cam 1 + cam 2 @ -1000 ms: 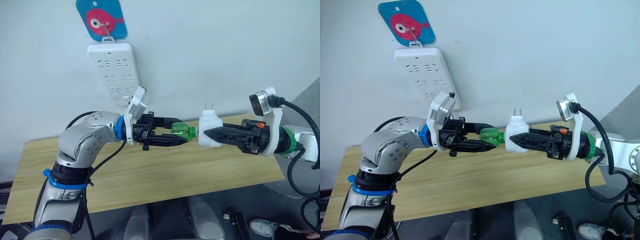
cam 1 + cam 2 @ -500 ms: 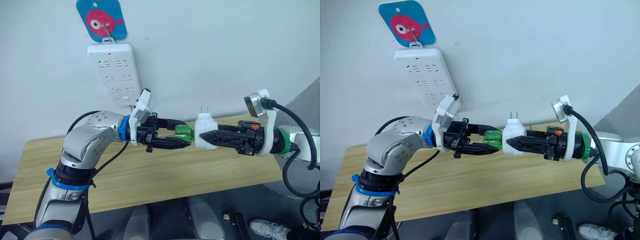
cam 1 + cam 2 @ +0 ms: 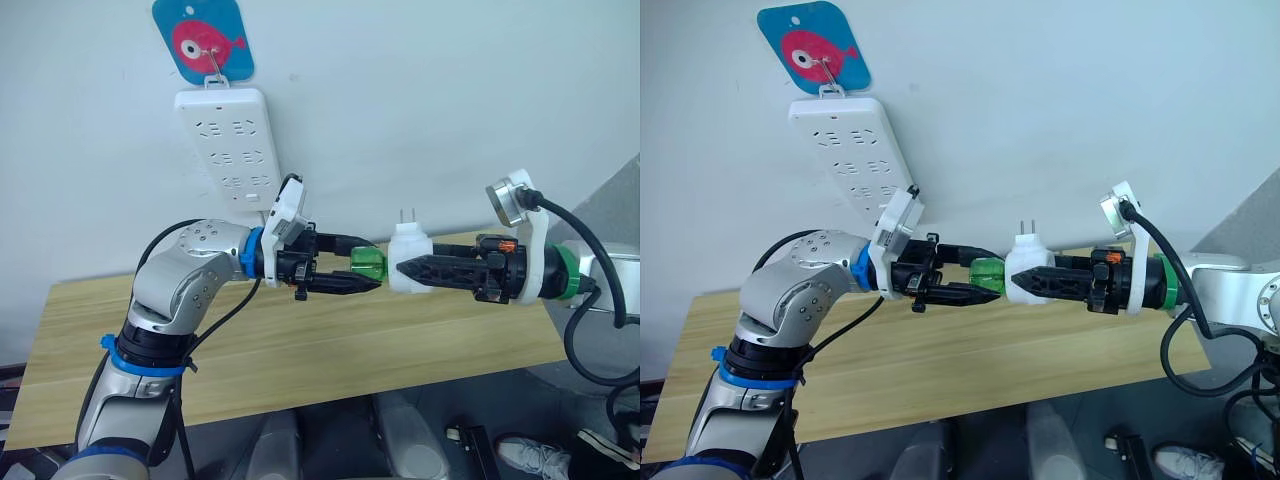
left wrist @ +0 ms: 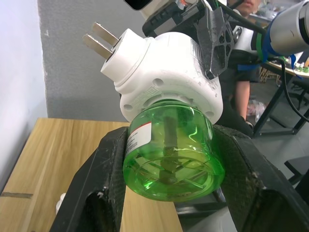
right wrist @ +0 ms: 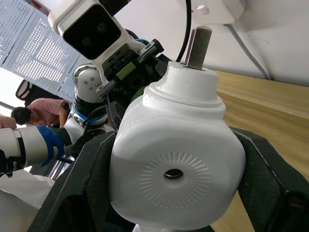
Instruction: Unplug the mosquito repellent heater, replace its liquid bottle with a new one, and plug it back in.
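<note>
The white mosquito repellent heater (image 3: 408, 259) hangs in mid-air above the wooden table (image 3: 300, 350), prongs up, with my right gripper (image 3: 405, 268) shut on its body. A green liquid bottle (image 3: 368, 265) sits seated in the heater's left side, and my left gripper (image 3: 366, 268) is shut on that bottle. In the left wrist view the green bottle (image 4: 169, 154) lies between the black fingers (image 4: 104, 169), joined to the heater (image 4: 164, 72). The right wrist view shows the heater (image 5: 174, 169) with its round vent hole, held between the fingers (image 5: 77, 188).
A white power strip (image 3: 228, 150) hangs on the wall below a blue fish hook plate (image 3: 205, 40), up and left of the grippers. The wooden table lies below both arms. A person (image 5: 34, 108) shows in the right wrist view's background.
Both grippers have moved closer together, and the green bottle has gone further into the heater. The right arm shifted left with the heater.
</note>
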